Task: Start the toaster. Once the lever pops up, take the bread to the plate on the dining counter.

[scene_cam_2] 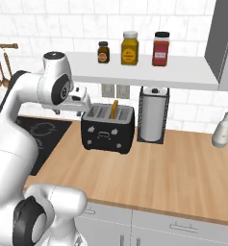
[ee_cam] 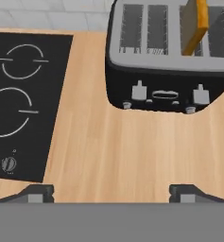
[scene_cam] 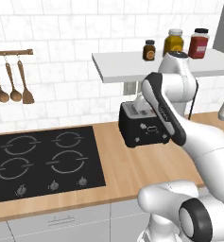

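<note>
stovetop [ee_cam: 26,99]: black, fills the left of the hand view, with a small knob at its lower left; keep the hand off it.
wooden counter [ee_cam: 118,151]: bare light wood through the middle of the hand view, between the stovetop and the toaster; free room for the approach.
gripper [ee_cam: 112,194]: released, its two dark finger tips standing wide apart at the bottom edge of the hand view, grasping nothing; in the right base view it hangs at centre left, just left of the toaster's top.
toaster [ee_cam: 168,71]: black with a grey slotted top, in the upper right of the hand view; it sits on the wooden counter below the shelf.
levers [ee_cam: 139,90]: two small grey tabs on the front face, one left of a central oval and one right of it. The right one lines up with the bread's slots, so in my judgement that is the one to press.
bread [ee_cam: 196,23]: tan slice standing upright and slightly tilted in a right-hand slot, top right of the hand view; it sticks well above the slot, so toasting looks not yet started.
step in hand: bring one finger tip above the chosen lever, push straight down along the front face, and stay clear of the bread.
</note>
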Controlling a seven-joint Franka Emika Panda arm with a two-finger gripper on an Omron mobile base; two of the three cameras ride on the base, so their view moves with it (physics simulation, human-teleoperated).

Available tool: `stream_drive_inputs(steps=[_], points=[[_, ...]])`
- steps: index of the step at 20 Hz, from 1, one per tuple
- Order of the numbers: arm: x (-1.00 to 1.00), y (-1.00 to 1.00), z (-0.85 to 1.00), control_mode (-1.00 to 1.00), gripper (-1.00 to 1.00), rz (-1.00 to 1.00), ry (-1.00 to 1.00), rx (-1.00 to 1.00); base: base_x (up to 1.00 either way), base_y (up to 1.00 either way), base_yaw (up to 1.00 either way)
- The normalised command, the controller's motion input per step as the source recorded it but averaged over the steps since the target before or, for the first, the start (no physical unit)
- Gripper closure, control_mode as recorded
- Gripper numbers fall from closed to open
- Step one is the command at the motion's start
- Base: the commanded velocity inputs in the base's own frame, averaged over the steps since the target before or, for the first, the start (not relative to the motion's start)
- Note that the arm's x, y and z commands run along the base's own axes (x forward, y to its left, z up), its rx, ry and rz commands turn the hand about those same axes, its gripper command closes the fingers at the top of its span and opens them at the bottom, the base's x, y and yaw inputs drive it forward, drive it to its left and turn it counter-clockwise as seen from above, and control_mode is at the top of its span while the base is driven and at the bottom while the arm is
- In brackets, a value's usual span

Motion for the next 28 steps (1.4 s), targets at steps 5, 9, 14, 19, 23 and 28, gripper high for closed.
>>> stream_drive_inputs(steps=[5, 9, 14, 19, 23, 28], points=[[0.0, -0.3, 0.01, -1.0, -1.0, 0.08, -0.19, 0.0, 0.0, 0.0, 0.0], [0.0, -0.53, 0.0, -1.0, -1.0, 0.05, -0.06, 0.0, 0.0, 0.0, 0.0], [0.0, -0.58, 0.0, -1.0, 1.0, 0.03, 0.0, 0.0, 0.0, 0.0, 0.0], [0.14, -0.51, 0.0, -1.0, 1.0, 0.01, 0.0, 0.0, 0.0, 0.0, 0.0], [0.34, -0.43, -0.35, -1.0, 1.0, 0.0, 0.0, -0.01, 0.0, 0.0, 0.0], [0.19, -0.09, -0.37, -1.0, 1.0, 0.0, -0.01, -0.02, 0.0, 0.0, 0.0]])
